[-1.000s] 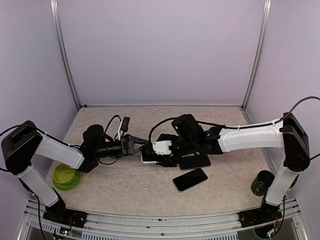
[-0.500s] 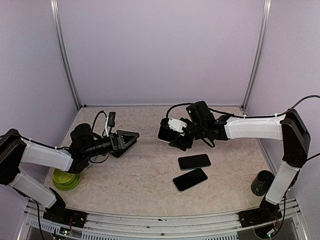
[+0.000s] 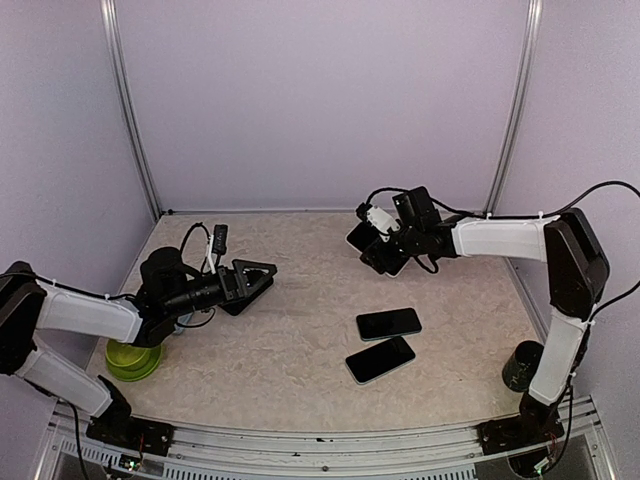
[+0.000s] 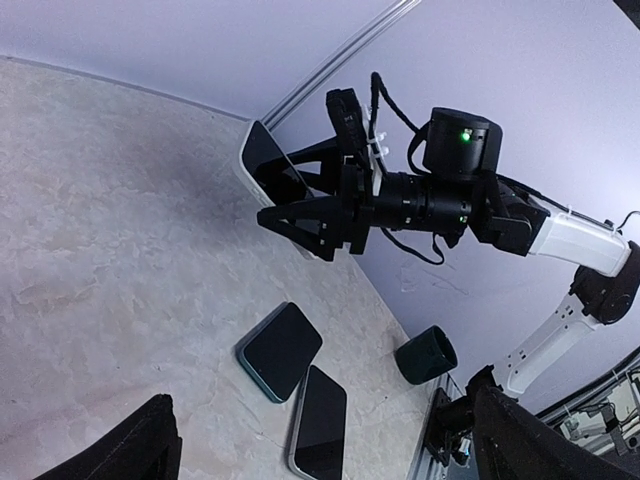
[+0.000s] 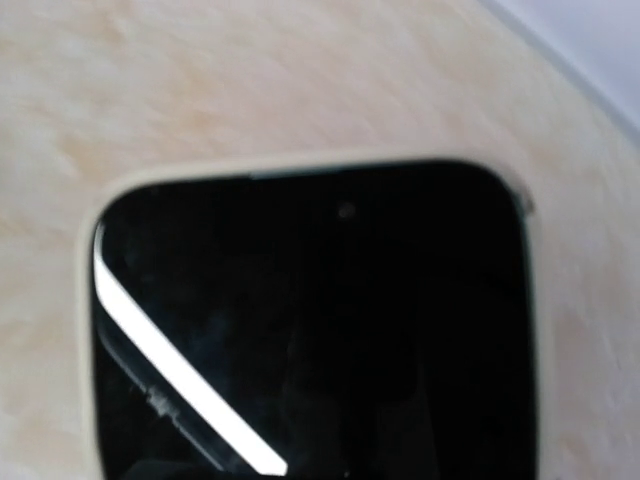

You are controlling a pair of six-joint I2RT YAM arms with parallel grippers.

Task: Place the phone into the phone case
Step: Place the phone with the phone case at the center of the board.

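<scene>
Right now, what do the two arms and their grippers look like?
The left arm and right arm look alike: white tube links between chunky black joints, with thin black cables looping at the wrists. The left gripper and right gripper are black and wedge-shaped. A white block sits by the right one; a green light glows behind it.

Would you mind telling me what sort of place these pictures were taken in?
Most likely a robotics lab test cell: plain lilac wall panels held by silver metal posts enclose a beige marbled tabletop, and a white-and-black left arm and right arm are bolted at its near edge.
</scene>
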